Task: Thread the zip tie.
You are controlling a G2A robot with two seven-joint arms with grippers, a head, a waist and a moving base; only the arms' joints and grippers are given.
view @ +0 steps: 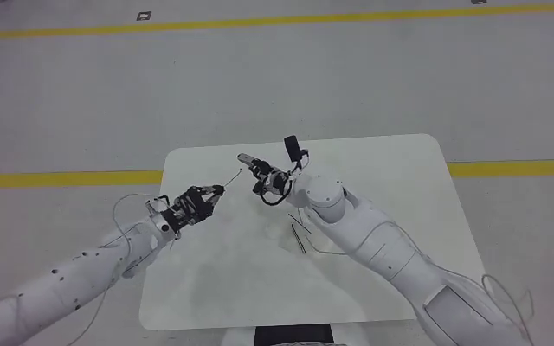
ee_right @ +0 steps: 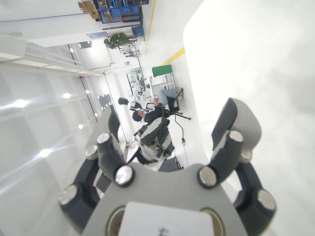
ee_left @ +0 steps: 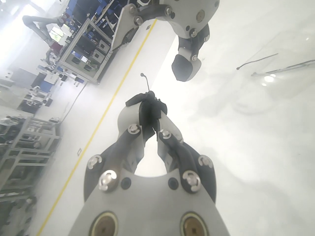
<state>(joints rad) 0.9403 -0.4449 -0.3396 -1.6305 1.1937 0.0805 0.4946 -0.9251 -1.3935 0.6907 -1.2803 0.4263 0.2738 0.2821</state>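
Note:
My left gripper (view: 210,192) is shut on a thin black zip tie (view: 232,178) over the table's left part. In the left wrist view the zip tie (ee_left: 147,84) sticks out past the closed fingertips, its small head end at the top, and the rest of it is hidden between the pads. My right gripper (view: 270,153) hovers just beyond the tie's free end, open wide. One of its fingers (ee_left: 185,67) hangs close above the tie's tip. In the right wrist view my right gripper (ee_right: 169,119) holds nothing.
The white table (view: 389,173) has rounded corners. Two spare zip ties (view: 299,233) lie near its middle beside the right arm, and they show as spare ties (ee_left: 258,60) in the left wrist view. Yellow floor lines run beyond the table's far edge.

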